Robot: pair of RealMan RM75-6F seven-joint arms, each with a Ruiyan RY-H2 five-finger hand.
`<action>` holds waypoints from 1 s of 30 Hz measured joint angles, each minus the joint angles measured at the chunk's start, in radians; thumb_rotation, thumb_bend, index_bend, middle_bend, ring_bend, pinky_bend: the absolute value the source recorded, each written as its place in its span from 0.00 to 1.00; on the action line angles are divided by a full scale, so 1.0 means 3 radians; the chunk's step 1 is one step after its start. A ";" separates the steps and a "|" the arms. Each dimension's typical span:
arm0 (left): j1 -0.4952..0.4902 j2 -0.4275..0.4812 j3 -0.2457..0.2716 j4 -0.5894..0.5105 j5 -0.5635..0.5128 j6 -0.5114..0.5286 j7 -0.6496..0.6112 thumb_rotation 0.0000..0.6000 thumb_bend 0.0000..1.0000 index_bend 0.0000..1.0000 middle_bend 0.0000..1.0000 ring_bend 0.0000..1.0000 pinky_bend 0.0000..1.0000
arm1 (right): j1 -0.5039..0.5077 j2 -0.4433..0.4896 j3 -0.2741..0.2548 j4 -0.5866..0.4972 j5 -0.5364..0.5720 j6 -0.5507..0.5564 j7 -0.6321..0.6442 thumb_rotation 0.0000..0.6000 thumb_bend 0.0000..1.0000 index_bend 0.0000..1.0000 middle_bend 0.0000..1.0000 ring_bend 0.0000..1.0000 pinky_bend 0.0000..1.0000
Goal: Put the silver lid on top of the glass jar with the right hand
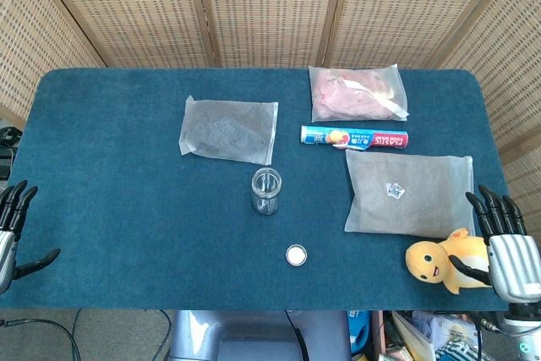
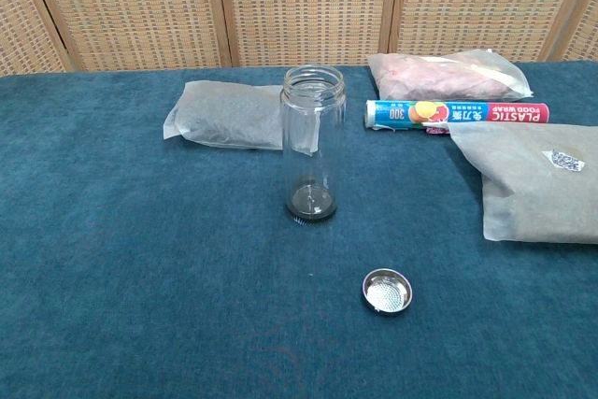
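Note:
An empty glass jar (image 1: pixel 266 191) (image 2: pixel 311 144) stands upright and uncovered near the middle of the blue table. The small silver lid (image 1: pixel 296 254) (image 2: pixel 387 291) lies with its hollow side up on the cloth, in front of the jar and slightly to its right. My right hand (image 1: pixel 507 247) hovers at the table's front right corner, fingers spread and empty, far from the lid. At the front left edge my left hand (image 1: pixel 12 230) is open too, with nothing in it. The chest view shows neither hand.
A yellow plush toy (image 1: pixel 444 261) lies right beside my right hand. A grey padded bag (image 1: pixel 408 192) sits behind it, a plastic wrap box (image 1: pixel 353 137) and a bag of pink contents (image 1: pixel 355 92) further back, and another grey bag (image 1: pixel 228 128) behind the jar. A wicker screen stands behind the table.

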 measured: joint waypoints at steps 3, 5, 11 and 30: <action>-0.0002 0.0000 -0.0002 0.0001 -0.0003 -0.0005 0.0001 1.00 0.00 0.00 0.00 0.00 0.00 | -0.0001 0.0002 -0.0003 -0.0001 -0.0004 -0.0001 -0.0001 1.00 0.00 0.00 0.00 0.00 0.00; -0.0004 -0.0003 -0.0001 0.0002 -0.0003 -0.0013 0.0008 1.00 0.00 0.00 0.00 0.00 0.00 | 0.0000 0.0002 -0.0006 0.0000 -0.0006 -0.0005 -0.0005 1.00 0.00 0.00 0.00 0.00 0.00; -0.0009 -0.0004 -0.0012 -0.0003 -0.0026 -0.0026 0.0007 1.00 0.00 0.00 0.00 0.00 0.00 | 0.0049 0.0011 -0.0044 0.0012 -0.0110 -0.0081 0.0064 1.00 0.00 0.07 0.00 0.00 0.00; -0.0066 0.0014 -0.0066 -0.0017 -0.0168 -0.0163 -0.0040 1.00 0.00 0.00 0.00 0.00 0.00 | 0.1234 -0.0222 -0.0052 -0.0052 -0.0158 -0.1910 0.0722 1.00 0.24 0.37 0.00 0.00 0.00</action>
